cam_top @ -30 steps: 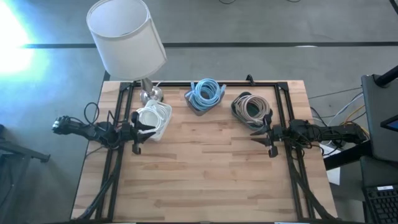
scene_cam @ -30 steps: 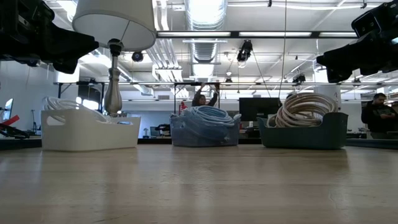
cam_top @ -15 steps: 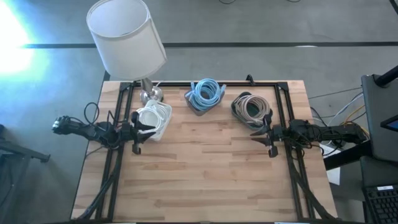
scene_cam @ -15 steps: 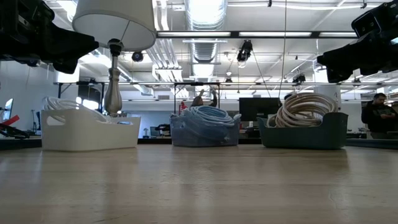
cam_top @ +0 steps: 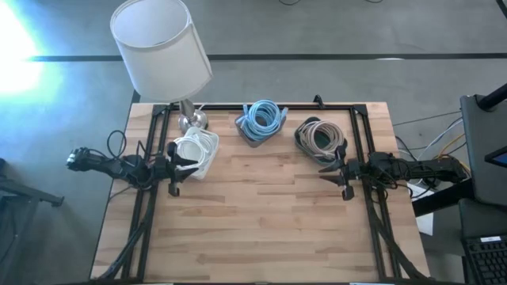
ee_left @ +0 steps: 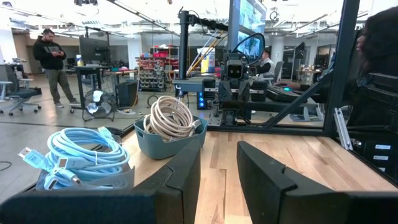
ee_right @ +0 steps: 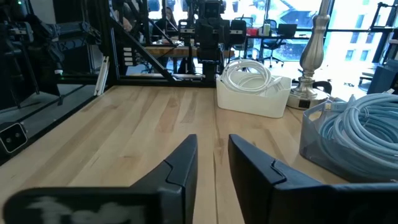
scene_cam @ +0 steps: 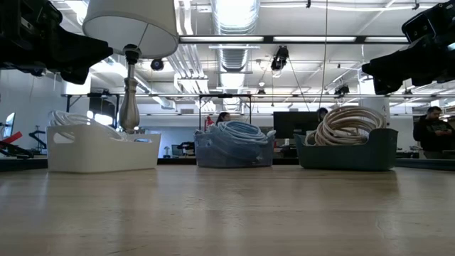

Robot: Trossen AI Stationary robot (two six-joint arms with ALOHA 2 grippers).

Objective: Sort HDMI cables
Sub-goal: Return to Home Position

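Note:
The HDMI cables lie coiled in three bins along the table's far edge. White coils (cam_top: 194, 148) fill a white bin (scene_cam: 103, 149). Light blue coils (cam_top: 263, 117) sit in a bluish bin (scene_cam: 234, 153). Tan coils (cam_top: 320, 136) rest in a grey-teal bin (scene_cam: 346, 153). My left gripper (cam_top: 190, 164) hovers at the table's left side, just on the near side of the white bin, its fingers a little apart and holding nothing. My right gripper (cam_top: 327, 169) hovers at the right side, near the tan bin, also slightly open and empty. In the wrist views both grippers (ee_left: 219, 155) (ee_right: 212, 146) show a narrow gap.
A lamp with a white shade (cam_top: 161, 46) stands on its metal base (cam_top: 190, 121) at the far left corner, behind the white bin. A black frame (cam_top: 358, 127) runs along the table's sides and far edge. People show in the room beyond the table.

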